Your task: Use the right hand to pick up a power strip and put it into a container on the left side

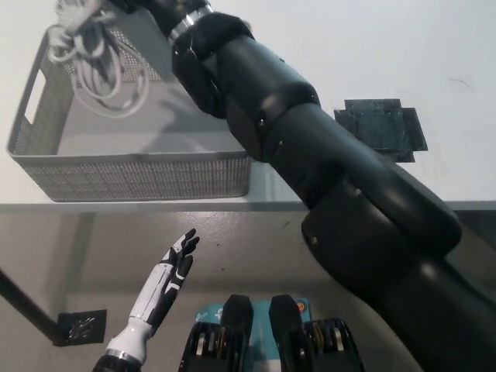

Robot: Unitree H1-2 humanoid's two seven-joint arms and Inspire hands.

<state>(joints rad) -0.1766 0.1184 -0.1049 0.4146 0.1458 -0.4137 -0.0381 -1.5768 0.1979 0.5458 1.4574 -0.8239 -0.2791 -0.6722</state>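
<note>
My black right arm (310,155) reaches from the bottom right up to the top left. Its hand (132,5) is mostly cut off by the picture's top edge, above the grey mesh basket (139,177). A white power strip (77,9) shows at that edge beside the hand, and its coiled white cord (97,74) dangles over the basket's far left corner. The hand appears shut on the strip, though its fingers are hidden. My white left hand (167,283) rests low at the lower left, below the table edge, open with fingers straight.
The basket stands on a white table (403,46) near its front edge. A dark square patch (380,128) lies on the table to the right. A smaller dark patch (81,327) lies on the floor beside a black bar.
</note>
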